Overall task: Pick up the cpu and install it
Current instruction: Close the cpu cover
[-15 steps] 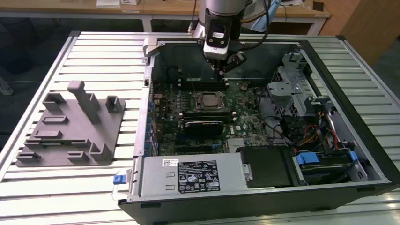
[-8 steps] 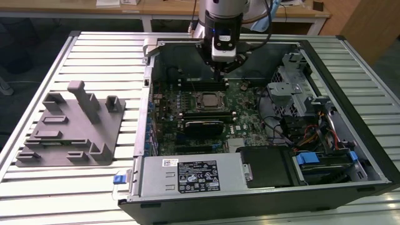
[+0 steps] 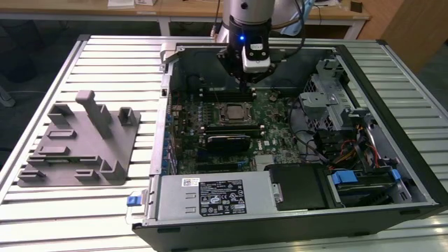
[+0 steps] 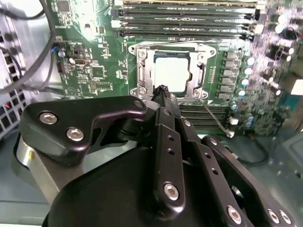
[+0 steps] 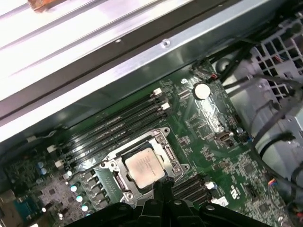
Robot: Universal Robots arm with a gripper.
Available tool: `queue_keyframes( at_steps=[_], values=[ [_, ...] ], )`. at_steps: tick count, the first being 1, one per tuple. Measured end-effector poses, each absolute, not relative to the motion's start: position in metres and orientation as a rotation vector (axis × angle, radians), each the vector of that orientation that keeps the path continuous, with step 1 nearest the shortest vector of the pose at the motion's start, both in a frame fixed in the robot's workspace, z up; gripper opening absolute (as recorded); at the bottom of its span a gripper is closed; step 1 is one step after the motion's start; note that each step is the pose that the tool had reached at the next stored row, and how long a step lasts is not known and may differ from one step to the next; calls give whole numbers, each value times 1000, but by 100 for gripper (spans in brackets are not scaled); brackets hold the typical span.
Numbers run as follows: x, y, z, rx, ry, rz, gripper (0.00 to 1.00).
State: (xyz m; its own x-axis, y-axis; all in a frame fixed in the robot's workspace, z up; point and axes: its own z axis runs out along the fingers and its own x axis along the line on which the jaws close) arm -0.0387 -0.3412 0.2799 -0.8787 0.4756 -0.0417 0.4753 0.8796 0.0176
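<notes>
Silvery-grey, the cpu (image 3: 233,112) lies flat inside the socket frame (image 4: 142,71) on the green motherboard (image 3: 273,126) of the open computer case (image 3: 190,68). The gripper (image 3: 245,84) hangs over the frame's far side, its black fingers (image 4: 166,137) pressed together on nothing (tips meeting in both wrist views). The cpu lies apart from them, just beyond the tips.

Clearance | case (image 3: 168,79) open-topped, straight drop to motherboard (image 3: 280,113) was free | cpu (image 4: 171,73) top bare inside raised socket frame (image 4: 142,71) | memory slots (image 4: 189,14) flanked the frame on two sides (low, close) | drive cage (image 3: 326,100) and cables (image 3: 350,152) crowded exterior view's right | power supply (image 3: 210,197) blocked the near end.
</notes>
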Motion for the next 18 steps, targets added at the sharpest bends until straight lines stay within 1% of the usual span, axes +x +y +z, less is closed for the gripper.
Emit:
queue_keyframes(
  at_steps=[18],
  values=[
    [-39, -343, 261, 437, 3088, 10, 11]
  ],
)
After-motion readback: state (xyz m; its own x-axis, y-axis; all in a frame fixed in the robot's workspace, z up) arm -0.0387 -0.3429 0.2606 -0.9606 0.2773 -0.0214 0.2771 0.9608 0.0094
